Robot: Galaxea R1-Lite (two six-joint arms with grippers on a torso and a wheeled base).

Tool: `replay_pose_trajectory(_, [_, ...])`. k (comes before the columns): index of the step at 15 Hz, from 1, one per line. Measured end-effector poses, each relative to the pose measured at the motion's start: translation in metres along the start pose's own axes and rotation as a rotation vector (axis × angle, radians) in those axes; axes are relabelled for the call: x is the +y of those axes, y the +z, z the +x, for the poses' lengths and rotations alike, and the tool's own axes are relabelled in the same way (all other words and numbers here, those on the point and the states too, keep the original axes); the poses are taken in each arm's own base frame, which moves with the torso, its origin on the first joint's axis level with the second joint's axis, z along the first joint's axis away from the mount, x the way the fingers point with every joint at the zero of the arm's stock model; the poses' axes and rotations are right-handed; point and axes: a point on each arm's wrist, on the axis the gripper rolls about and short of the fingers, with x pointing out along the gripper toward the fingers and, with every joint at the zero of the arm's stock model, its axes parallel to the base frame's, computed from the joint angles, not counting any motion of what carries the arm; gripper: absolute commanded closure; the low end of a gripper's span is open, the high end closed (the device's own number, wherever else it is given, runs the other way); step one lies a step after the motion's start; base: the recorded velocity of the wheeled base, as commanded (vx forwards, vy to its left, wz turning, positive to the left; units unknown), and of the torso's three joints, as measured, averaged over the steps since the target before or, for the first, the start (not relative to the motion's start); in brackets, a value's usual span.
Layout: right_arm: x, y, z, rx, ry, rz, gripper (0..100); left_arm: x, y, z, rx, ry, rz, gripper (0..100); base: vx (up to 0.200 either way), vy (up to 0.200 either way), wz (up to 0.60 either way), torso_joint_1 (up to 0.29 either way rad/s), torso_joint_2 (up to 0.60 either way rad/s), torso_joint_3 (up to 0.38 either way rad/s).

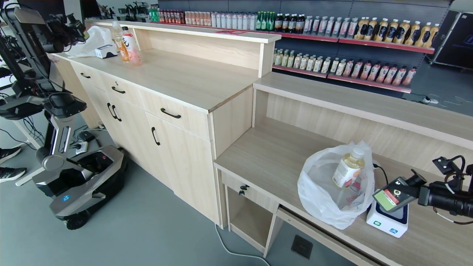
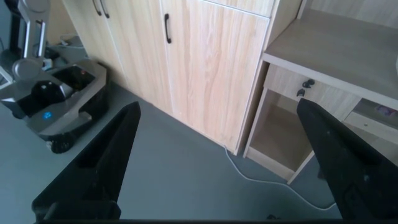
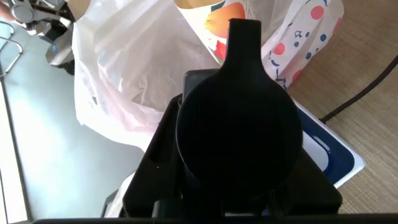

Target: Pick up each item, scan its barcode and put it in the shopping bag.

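Shopping bag (image 1: pixel 321 192) sits at 4 o'clock in the head view, on the lower counter (image 1: pixel 266 155), with a bottle (image 1: pixel 347 170) standing tilted inside it. Touching the bag at its 4 o'clock is a white and blue scanner box (image 1: pixel 388 221). The right claw (image 1: pixel 408 188) is clenched on a dark item with a green and red label (image 1: pixel 392 194), held just above the box with the label facing up. Two more bottles (image 1: pixel 125 46) stand far off at 11 o'clock on the taller counter.

The left wrist view adds the left claw (image 2: pixel 219 109), released with its fingers (image 2: pixel 93 168) wide apart and nothing between them, hanging above the floor (image 2: pixel 186 162) by the cupboard doors (image 2: pixel 211 56).

The right wrist view brings the bag's slack plastic and a black cable (image 3: pixel 367 87) on the counter up close, but a black bulk hides the fingers, so the grip itself can't be checked there.

As I judge it, the bag's mouth is limp and the bottle leans toward the scanner. A low swing across could catch the plastic, drag the bag or topple the bottle. A loose hold could also drop the item onto the box.
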Motion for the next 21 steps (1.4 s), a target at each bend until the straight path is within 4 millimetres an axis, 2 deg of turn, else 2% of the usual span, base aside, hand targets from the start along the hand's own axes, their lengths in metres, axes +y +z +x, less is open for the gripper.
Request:
replay_pose_trajectory(1, [0.008,0.007,-0.009,-0.010,-0.021,-0.057,100,0.000,0.000,0.000,0.000,0.000,0.000,0,0.000,0.000,0.00,0.000,0.00,0.000])
replay_pose_trajectory(3, [0.021,0.020,-0.038,-0.026,-0.116,-0.298,100,0.000,0.000,0.000,0.000,0.001,0.000,0,0.000,0.000,0.00,0.000,0.00,0.000])
replay_pose_trajectory(6, [0.041,0.027,-0.116,-0.005,-0.331,-0.761,100,0.000,0.000,0.000,0.000,0.001,0.000,0,0.000,0.000,0.00,0.000,0.00,0.000])
replay_pose_trajectory(8, [0.058,0.022,-0.152,-0.042,-0.329,-0.881,100,0.000,0.000,0.000,0.000,0.000,0.000,0,0.000,0.000,0.00,0.000,0.00,0.000])
replay_pose_trajectory(10, [0.070,0.026,-0.167,-0.059,-0.348,-0.957,100,0.000,0.000,0.000,0.000,0.000,0.000,0,0.000,0.000,0.30,0.001,0.00,0.001])
replay_pose_trajectory(13, [0.077,0.032,-0.173,-0.067,-0.373,-0.965,100,0.000,0.000,0.000,0.000,0.000,0.000,0,0.000,0.000,0.60,0.001,0.00,0.002])
replay_pose_trajectory(15, [0.082,0.039,-0.168,-0.092,-0.345,-0.941,100,0.000,0.000,0.000,0.000,0.001,0.000,0,0.000,0.000,0.60,0.010,0.00,0.000])
replay_pose_trajectory(18, [0.092,0.054,-0.151,-0.138,-0.258,-0.905,100,0.000,0.000,0.000,0.000,0.001,0.000,0,0.000,0.000,0.20,0.002,0.00,-0.001])
replay_pose_trajectory(21, [0.097,0.053,-0.119,-0.145,-0.114,-0.875,100,0.000,0.000,0.000,0.000,0.000,0.000,0,0.000,0.000,0.00,0.000,0.00,0.000])
